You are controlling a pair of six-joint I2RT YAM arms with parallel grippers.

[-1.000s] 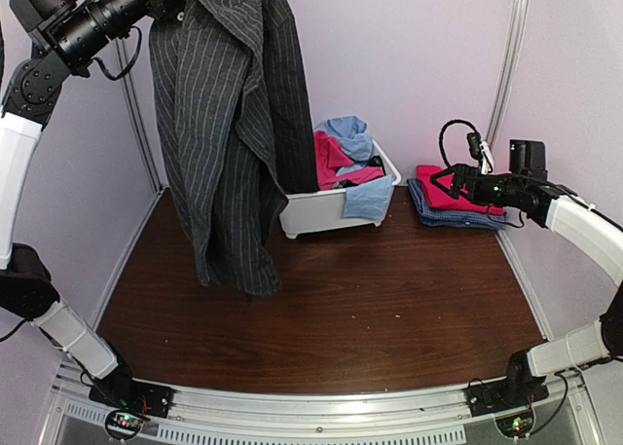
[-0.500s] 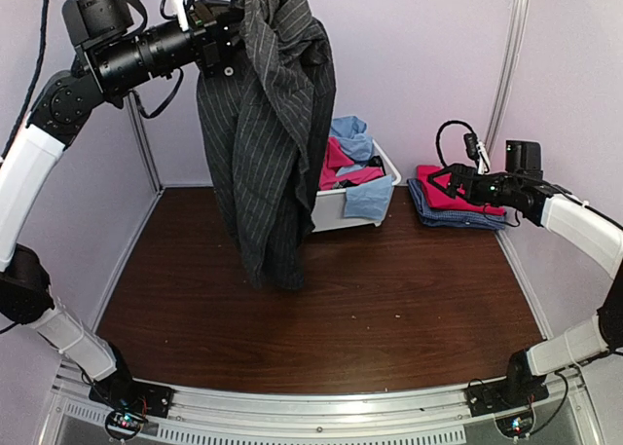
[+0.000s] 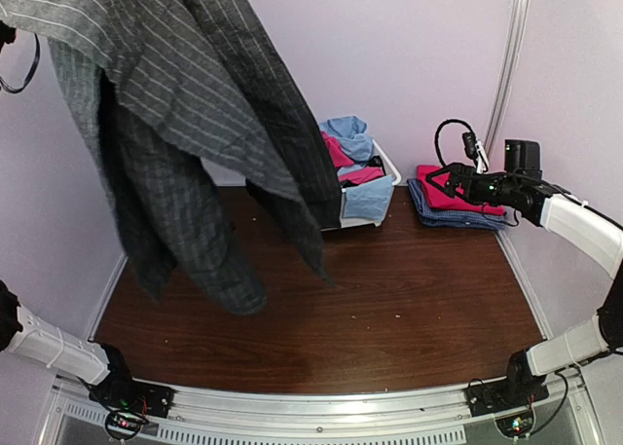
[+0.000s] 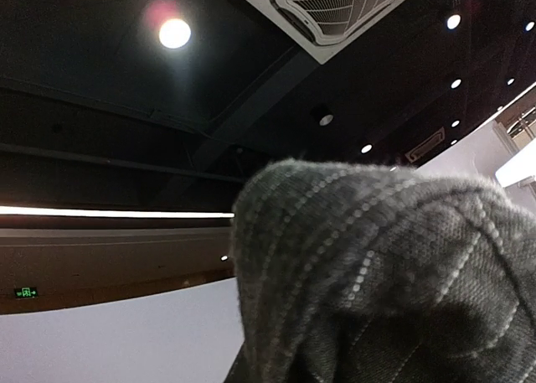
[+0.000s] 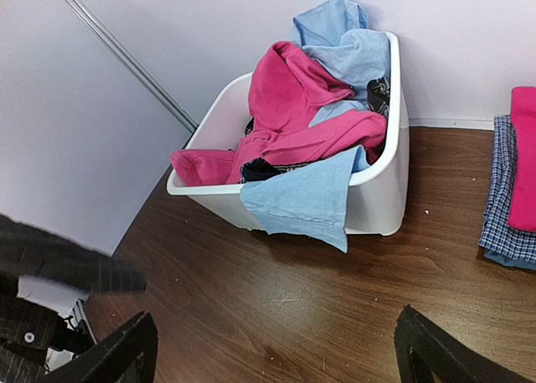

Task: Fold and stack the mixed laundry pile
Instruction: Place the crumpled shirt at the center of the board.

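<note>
A black pinstriped shirt (image 3: 195, 124) hangs high over the left side of a dark wooden table (image 3: 389, 309). It spreads wide and loose, its hem clear of the tabletop, and its fine pale stripes run in several directions. Its top leaves the overhead view at the upper left, where the left gripper is out of sight. In the left wrist view the striped cloth sits right against the lens, so that gripper is closed on the shirt.

A green ceiling sign (image 4: 25, 292) is too small to read.

At the back, a white tub (image 5: 377, 199) holds a crumpled pink garment (image 5: 285, 115) and a light blue cloth (image 5: 306, 194) that drapes over its front wall. To the right lies a folded blue checked shirt (image 5: 507, 224) with a folded pink piece (image 5: 523, 157) on top. The right gripper (image 5: 276, 354) hovers near this stack, spread wide and holding nothing.
</note>
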